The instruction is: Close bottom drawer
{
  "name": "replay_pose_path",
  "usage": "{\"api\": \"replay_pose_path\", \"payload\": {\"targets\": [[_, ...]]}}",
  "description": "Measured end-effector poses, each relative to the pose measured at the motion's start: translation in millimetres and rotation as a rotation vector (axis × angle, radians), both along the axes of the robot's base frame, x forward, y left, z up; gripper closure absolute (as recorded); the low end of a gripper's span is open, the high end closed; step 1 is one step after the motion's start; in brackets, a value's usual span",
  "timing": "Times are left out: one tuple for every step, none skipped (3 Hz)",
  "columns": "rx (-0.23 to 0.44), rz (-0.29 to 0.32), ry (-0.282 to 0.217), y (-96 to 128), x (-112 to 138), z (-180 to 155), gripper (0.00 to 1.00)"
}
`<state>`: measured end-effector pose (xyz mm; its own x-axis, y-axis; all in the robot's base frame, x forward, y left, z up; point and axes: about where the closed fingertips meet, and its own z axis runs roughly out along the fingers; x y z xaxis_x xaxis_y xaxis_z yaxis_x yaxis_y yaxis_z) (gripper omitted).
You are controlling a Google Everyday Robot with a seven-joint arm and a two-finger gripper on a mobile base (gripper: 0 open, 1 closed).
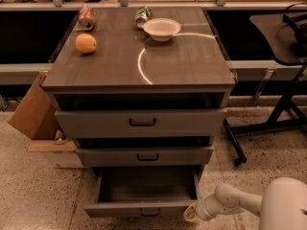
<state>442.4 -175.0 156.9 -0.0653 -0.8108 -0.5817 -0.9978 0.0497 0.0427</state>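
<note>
The bottom drawer (pixel 146 186) is the lowest of three in a grey-brown cabinet (pixel 139 61). It is pulled far out toward the camera, so you can see right into its plain grey inside. There is nothing in it. Its small dark handle (pixel 149 212) sits in the middle of the thin front, right at the bottom edge of the view. The middle drawer (pixel 144 155) and the top drawer (pixel 141 123) above it are pushed in much further. The gripper (pixel 193 212) is down low near the floor, just beside the right end of the bottom drawer's front. The pale arm (pixel 235 201) reaches in to it from the right. The gripper is shut, but I cannot tell if it has hold of anything, or if it is touching the drawer front. I think the closing push has started, because the drawer front has moved a little back toward the cabinet. Next, the gripper needs to get flat against the front and keep pushing straight back toward the cabinet. Pushing nearer the handle would be best, since a push on one corner could make the drawer go crooked and stick. On top of the cabinet are an orange (pixel 86 43), a white bowl (pixel 162 28) and two cans lying down (pixel 87 17), all well away from the job.
</note>
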Motion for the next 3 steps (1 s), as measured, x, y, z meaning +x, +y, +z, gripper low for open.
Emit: {"api": "replay_pose_path", "payload": {"targets": [[0.020,-0.016,-0.015,1.0,11.9,-3.5,1.00],[0.065,-0.017,-0.036,3.3,39.7,-10.4,1.00],[0.058,-0.036,-0.066,-11.1,62.1,-8.3,1.00]]}}
